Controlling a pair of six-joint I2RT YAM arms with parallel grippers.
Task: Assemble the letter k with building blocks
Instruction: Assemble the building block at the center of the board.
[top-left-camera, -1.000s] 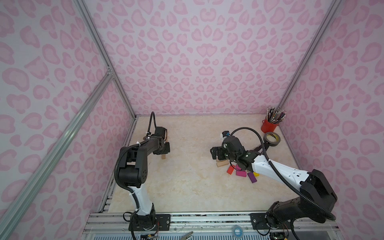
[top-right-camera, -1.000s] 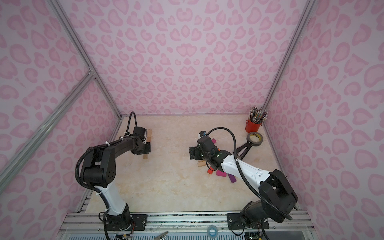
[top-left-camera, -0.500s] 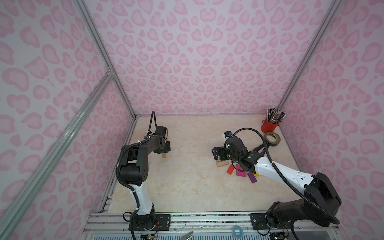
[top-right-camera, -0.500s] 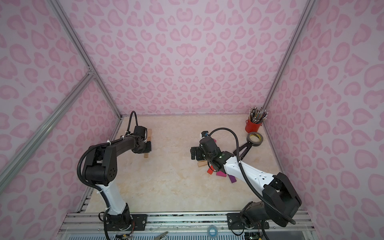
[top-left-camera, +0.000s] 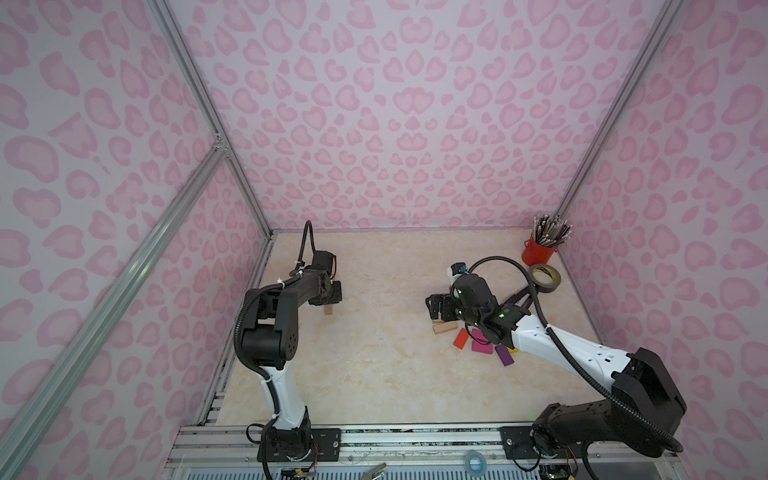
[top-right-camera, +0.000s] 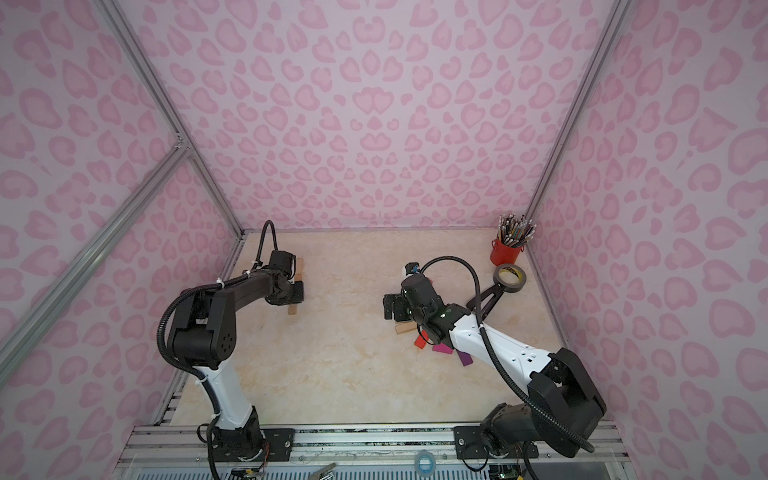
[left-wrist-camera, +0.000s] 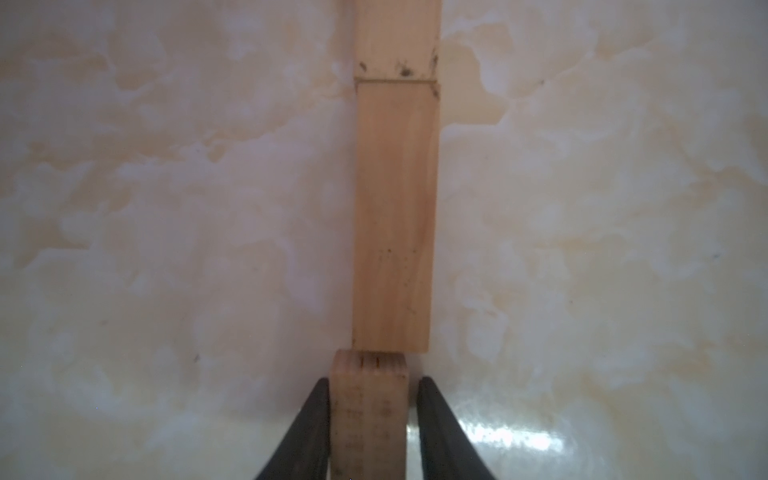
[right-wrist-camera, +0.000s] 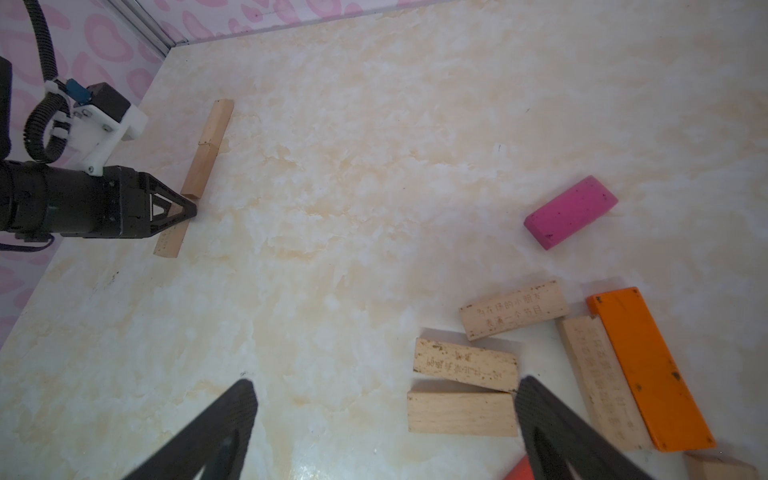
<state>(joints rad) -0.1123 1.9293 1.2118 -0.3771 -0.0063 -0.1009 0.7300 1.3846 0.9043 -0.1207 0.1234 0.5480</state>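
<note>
Since a second ago the left gripper (left-wrist-camera: 372, 381) has eased its clamp. Its black fingers flank the printed light wooden block (left-wrist-camera: 369, 415), one touching and the other a sliver clear, so the block lies released on the marbled beige tabletop (left-wrist-camera: 166, 208). It sits end to end with two plain wooden bars (left-wrist-camera: 395, 216), slightly offset, shifted slightly toward the back near the left wall. The right gripper (right-wrist-camera: 385, 381) stays spread wide and empty over the heap of plain wooden blocks (right-wrist-camera: 461, 413), an orange bar (right-wrist-camera: 648, 370) and a magenta block (right-wrist-camera: 569, 212). Its arm has shifted only slightly.
</note>
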